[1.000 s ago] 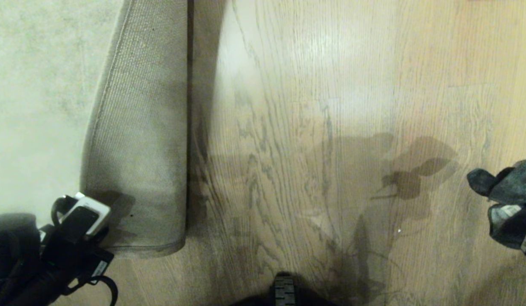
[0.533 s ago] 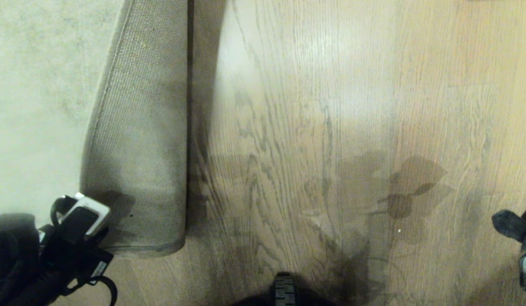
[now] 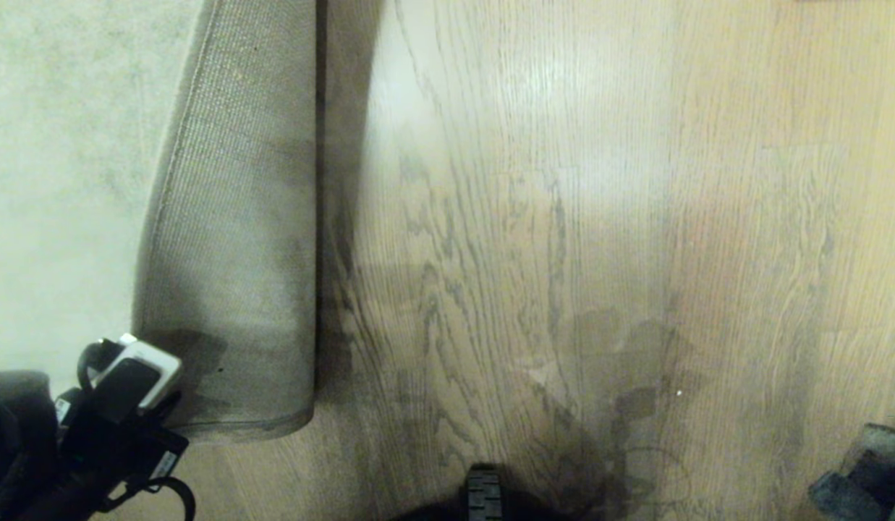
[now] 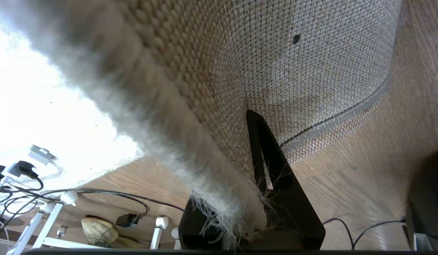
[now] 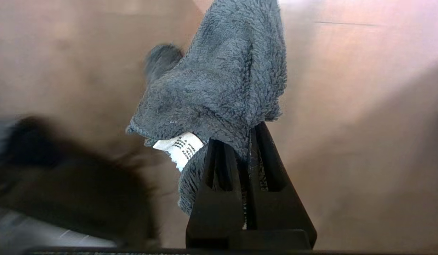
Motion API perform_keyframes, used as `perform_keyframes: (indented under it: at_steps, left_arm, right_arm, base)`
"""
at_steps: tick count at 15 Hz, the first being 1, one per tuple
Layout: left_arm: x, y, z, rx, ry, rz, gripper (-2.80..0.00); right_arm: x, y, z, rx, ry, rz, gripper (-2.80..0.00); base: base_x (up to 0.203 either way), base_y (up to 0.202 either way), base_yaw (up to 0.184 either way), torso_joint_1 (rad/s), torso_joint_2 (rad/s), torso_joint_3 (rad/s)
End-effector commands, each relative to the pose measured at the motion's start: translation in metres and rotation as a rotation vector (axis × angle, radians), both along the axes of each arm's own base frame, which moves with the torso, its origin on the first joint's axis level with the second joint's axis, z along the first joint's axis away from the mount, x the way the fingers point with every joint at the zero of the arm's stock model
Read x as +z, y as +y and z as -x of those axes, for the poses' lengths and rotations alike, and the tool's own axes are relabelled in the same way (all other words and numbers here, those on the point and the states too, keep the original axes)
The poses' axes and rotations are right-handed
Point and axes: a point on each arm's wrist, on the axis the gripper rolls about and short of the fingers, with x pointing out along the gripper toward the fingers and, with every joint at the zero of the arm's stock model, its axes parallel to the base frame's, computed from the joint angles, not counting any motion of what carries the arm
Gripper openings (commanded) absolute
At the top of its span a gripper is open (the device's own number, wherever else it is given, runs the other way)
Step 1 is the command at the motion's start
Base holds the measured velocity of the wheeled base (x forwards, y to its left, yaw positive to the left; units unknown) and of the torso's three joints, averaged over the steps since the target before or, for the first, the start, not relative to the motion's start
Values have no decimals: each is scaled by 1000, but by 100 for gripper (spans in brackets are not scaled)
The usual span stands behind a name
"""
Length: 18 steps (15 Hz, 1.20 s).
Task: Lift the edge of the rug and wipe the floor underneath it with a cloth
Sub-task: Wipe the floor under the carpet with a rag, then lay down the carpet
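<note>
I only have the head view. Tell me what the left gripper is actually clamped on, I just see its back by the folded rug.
Observer: The left gripper is shut on the rug edge; frayed pile threads hang between its fingers, woven backing facing up.
Operator: Now report the right one, I only see a dark lump at the bottom corner.
Observer: The right gripper is shut on the cloth, a fluffy grey rag bunched above the fingertips.
Operator: Give me any marking on it.
Observer: A small white printed tag sticks out of it near the fingers.
Operator: Check beyond the rug.
Observer: Black cables run across the floor there.
</note>
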Motion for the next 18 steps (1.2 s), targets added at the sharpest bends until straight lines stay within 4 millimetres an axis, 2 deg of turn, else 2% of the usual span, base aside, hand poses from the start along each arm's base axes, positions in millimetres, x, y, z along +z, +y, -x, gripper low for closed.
perform_keyframes:
  at_steps: [1, 4, 8, 14, 16, 18]
  left_arm:
    - [0, 0, 2, -1, -2, -2, -280]
    - [-3, 0, 4, -3, 10, -3, -280]
    - [-3, 0, 5, -5, 11, -2, -280]
    - [-5, 0, 6, -5, 16, -2, -280]
    - [-5, 1, 8, -4, 18, -2, -280]
    - [-6, 0, 9, -12, 19, -3, -280]
  right_arm:
    - [0, 0, 5, 20, -49, -3, -280]
    - [-6, 2, 3, 84, -27, -48, -280]
    - [-7, 1, 3, 56, -21, -147, -280]
    - [-9, 1, 1, 54, -39, -127, -280]
    - [-4, 1, -2, 53, -153, -116, -280]
    - [-8, 1, -3, 52, -133, -121, -280]
  base:
    - [0, 0, 0, 0, 0, 0]
    - [0, 0, 0, 0, 0, 0]
    - [0, 0, 0, 0, 0, 0]
    - [0, 0, 0, 0, 0, 0]
    - [0, 0, 0, 0, 0, 0]
    - [0, 0, 0, 0, 0, 0]
